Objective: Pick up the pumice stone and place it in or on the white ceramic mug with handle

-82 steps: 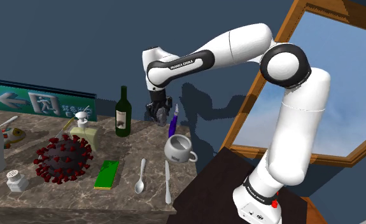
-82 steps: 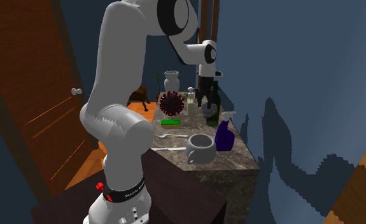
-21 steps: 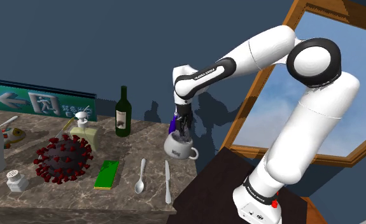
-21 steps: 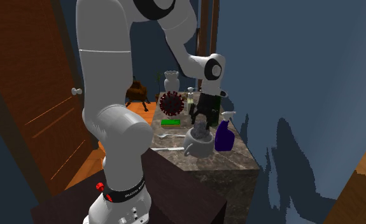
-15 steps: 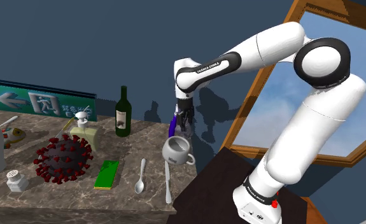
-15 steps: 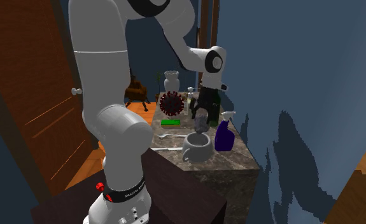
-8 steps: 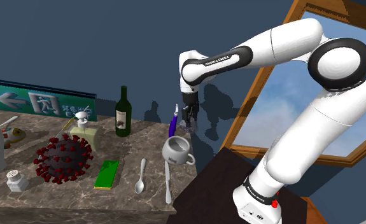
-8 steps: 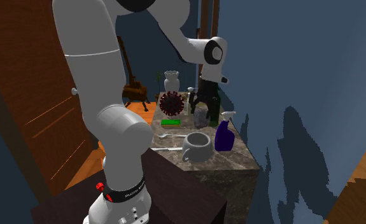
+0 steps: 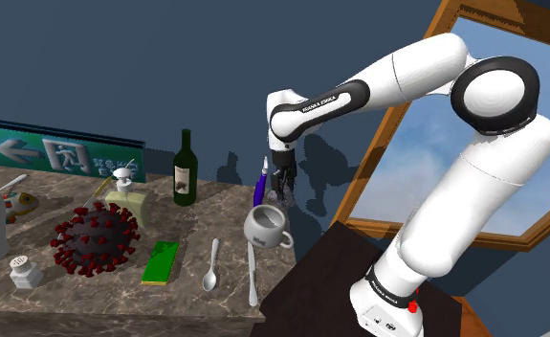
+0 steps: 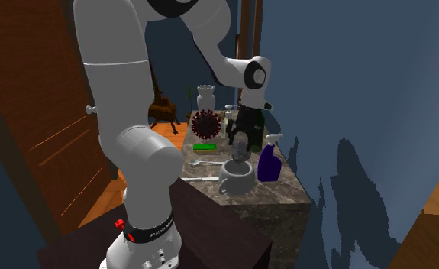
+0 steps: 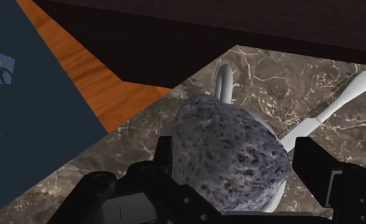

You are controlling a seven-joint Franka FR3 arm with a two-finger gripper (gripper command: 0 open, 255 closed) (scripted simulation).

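Second exterior view: pumice stone (image 10: 240, 145), grey + speckled, hangs straight above the white mug (image 10: 237, 180). It looks clear of the rim and isn't in yet. Wrist view: gripper (image 11: 233, 146) is clenched on the stone, one black finger per side, w/ the mug's handle poking out from under it.

Risks, as I judge them:
- From the wrist cam the stone looks nearly as wide as the mug's mouth. On release it may perch on the rim and roll off. Perching is ok per the task, but only if it settles.
- A drop from height w/ any offset could hit the rim and tip or shove the mug, which sits close to the marble counter (image 9: 182, 287) edge by the stand.
- Purple spray bottle (image 10: 268, 162) stands just beside the mug. Opening fingers or a low descent could knock it.
- Knife (image 9: 252, 273) + spoon (image 9: 211, 265) lie near the mug, on the side away from the spray bottle. A bounced stone could land among them.

Writing: "FRANKA EMIKA" reads on the dark band of the arm (image 9: 316, 100) above the mug. Well apart from the mug, a green sign (image 9: 57, 153) shows a white arrow + white characters I can't read. The wine bottle (image 9: 184, 168) label, between sign and mug, is too small to read.
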